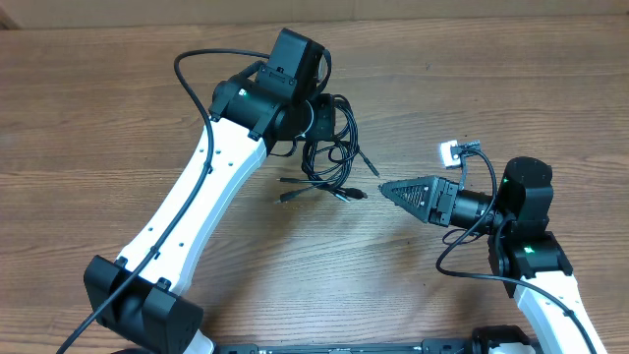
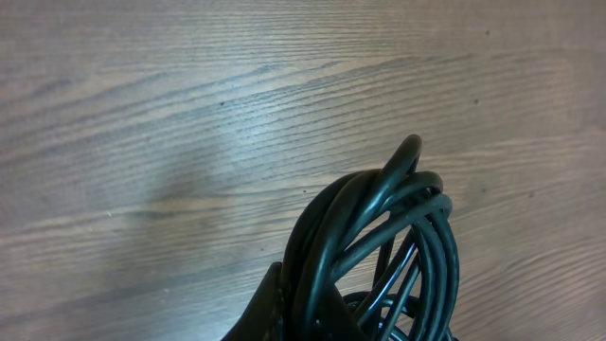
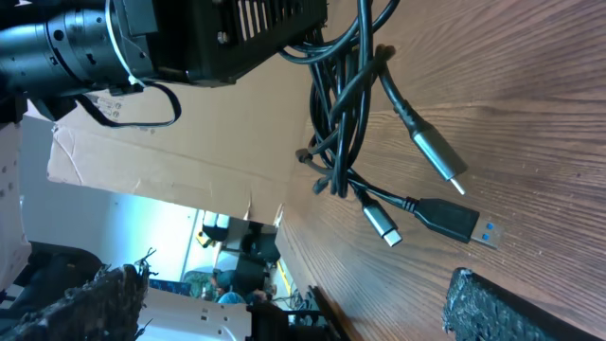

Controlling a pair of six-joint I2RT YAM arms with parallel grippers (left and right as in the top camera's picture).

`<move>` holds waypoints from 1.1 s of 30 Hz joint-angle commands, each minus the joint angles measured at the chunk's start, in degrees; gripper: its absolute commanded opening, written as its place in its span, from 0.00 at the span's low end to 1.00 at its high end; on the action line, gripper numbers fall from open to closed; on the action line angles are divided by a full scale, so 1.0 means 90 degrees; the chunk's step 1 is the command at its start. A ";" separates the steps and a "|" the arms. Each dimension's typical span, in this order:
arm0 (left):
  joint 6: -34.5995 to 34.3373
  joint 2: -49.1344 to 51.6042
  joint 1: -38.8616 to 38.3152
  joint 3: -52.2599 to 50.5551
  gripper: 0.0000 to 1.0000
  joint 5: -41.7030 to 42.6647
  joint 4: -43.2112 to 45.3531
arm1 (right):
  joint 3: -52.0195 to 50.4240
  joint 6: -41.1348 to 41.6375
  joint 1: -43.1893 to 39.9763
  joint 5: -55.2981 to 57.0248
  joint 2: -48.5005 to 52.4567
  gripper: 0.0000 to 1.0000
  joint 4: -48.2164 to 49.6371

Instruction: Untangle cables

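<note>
While bunched, cables [image 2: 317,251] (between left jaws)

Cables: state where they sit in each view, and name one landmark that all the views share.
Overhead: the cables lie upper centre, their plugs fanned out below the bundle.
Left wrist: the cables fill the bottom right as a bunch of loops.
Right wrist: the cables hang at top centre, with plugs trailing to the right.
Shared landmark: the wooden table.
</note>
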 commanded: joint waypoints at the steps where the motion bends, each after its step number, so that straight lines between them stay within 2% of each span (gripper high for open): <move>1: 0.0821 -0.0109 0.0022 0.0134 0.04 0.0078 0.0066 | 0.0168 -0.0075 -0.0012 -0.0119 0.0007 1.00 0.0044; 4: 0.1341 -0.0109 0.0022 0.0134 0.04 0.0087 0.0100 | 0.0168 -0.0104 -0.0012 -0.0124 0.0007 1.00 0.0044; 9: 0.3087 -0.0109 0.0022 0.0134 0.04 0.0372 0.0136 | 0.0168 -0.0746 -0.0012 -0.0126 0.0007 1.00 0.0117; 17: 0.4702 -0.0112 0.0015 0.0134 0.04 0.0415 0.0954 | 0.0168 -0.1457 -0.0012 -0.0124 0.0012 1.00 0.0163; 21: 0.4930 -0.0112 0.0010 0.0134 0.04 0.0415 0.1486 | 0.0168 -0.1678 -0.0012 -0.0085 0.0019 1.00 0.0165; 24: 0.4932 -0.0112 -0.0010 0.0134 0.04 0.0413 0.1727 | 0.0168 -0.1717 -0.0012 0.0158 0.0019 0.96 0.0165; 33: 0.5404 -0.0109 -0.0333 0.0131 0.04 0.0415 0.1736 | 0.0168 -0.1717 -0.0012 0.0333 0.0019 0.87 0.0214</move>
